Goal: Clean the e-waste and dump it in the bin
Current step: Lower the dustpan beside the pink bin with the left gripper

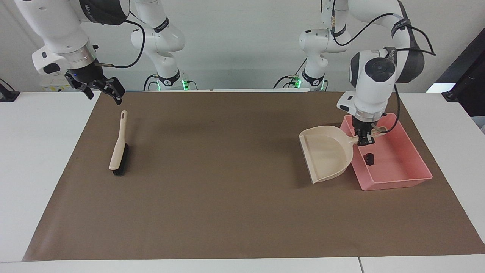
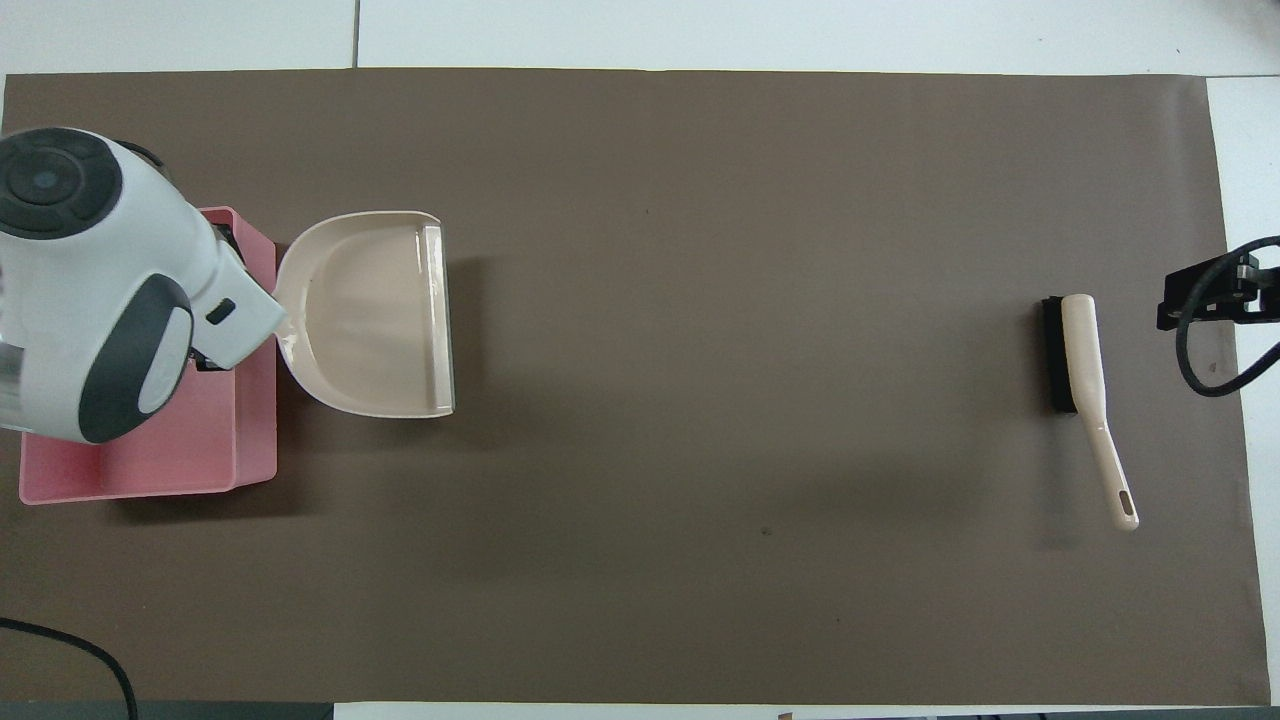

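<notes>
From the facing view, the left hand (image 1: 365, 141) grips the handle of the beige dustpan (image 1: 326, 157), its fingers closed on it over the pink bin's (image 1: 394, 182) wall. The pan's scoop hangs just beside the bin, toward the middle of the brown mat (image 1: 227, 189), its open mouth turned away from the bin. Inside the bin lies one dark block of e-waste (image 1: 369, 159); no white piece can be made out. The right hand (image 1: 101, 89) hovers with fingers spread wide over the mat's edge at the right arm's end of the table (image 1: 34, 159), holding nothing. The brush (image 1: 119, 145) lies on the mat below it, handle toward the robots.

From overhead, the left arm's wrist covers most of the bin (image 2: 250, 440), hiding the e-waste and the grip. The dustpan (image 2: 370, 315) shows an empty scoop. Only a dark part of the right hand (image 2: 1205, 295) enters at the frame's edge, beside the brush (image 2: 1085, 370).
</notes>
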Robot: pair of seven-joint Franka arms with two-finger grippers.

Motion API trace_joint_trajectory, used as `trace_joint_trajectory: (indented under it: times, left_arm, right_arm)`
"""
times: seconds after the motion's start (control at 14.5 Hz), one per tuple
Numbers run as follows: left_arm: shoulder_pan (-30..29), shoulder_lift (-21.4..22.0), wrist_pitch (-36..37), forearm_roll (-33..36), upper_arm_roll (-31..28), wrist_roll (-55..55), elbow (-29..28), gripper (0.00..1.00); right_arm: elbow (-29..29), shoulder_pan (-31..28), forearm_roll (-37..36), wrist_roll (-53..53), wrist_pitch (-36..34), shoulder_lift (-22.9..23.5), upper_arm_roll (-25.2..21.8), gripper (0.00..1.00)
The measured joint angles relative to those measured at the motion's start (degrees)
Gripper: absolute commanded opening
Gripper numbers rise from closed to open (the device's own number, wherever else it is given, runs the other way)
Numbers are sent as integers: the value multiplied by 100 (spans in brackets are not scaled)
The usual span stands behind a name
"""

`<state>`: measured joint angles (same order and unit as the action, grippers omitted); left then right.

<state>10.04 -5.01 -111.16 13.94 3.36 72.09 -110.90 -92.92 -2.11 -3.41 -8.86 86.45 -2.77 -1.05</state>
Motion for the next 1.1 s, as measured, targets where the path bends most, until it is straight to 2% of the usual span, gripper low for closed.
trace_joint_trajectory:
  times: [0.41, 0.48, 0.55, 0.62, 0.69, 0.89, 1.03, 1.1]
  left_arm:
    - [467, -150, -1159, -123, 3, -375, -949, 0]
    - [466, -153, -1272, -123, -6, -382, -1035, 4]
    - [466, -153, -1334, -123, -17, -383, -1088, 22]
    - [466, -153, -1375, -123, -19, -383, -1112, 49]
    - [473, -152, -1394, -123, -17, -378, -1117, 70]
    - [563, -153, -1437, -123, -3, -245, -1123, 71]
    - [597, -153, -1488, -123, -4, -59, -1120, 99]
    - [596, -153, -1489, -123, -12, -31, -1107, 99]
  right_arm:
    - [15, 0, 8, 270, 69, -1, 5, 100]
    - [21, 0, 7, 284, 76, -1, 5, 100]
    - [37, 0, 7, 331, 75, -1, 5, 100]
    - [64, 0, 7, 391, 60, -1, 5, 100]
    - [94, 0, 8, 421, 21, -1, 5, 100]
    - [148, 0, 10, 451, -102, 0, 6, 100]
    - [152, 0, 39, 451, -103, 0, 12, 100]
    - [152, 0, 74, 451, -103, 1, 12, 100]
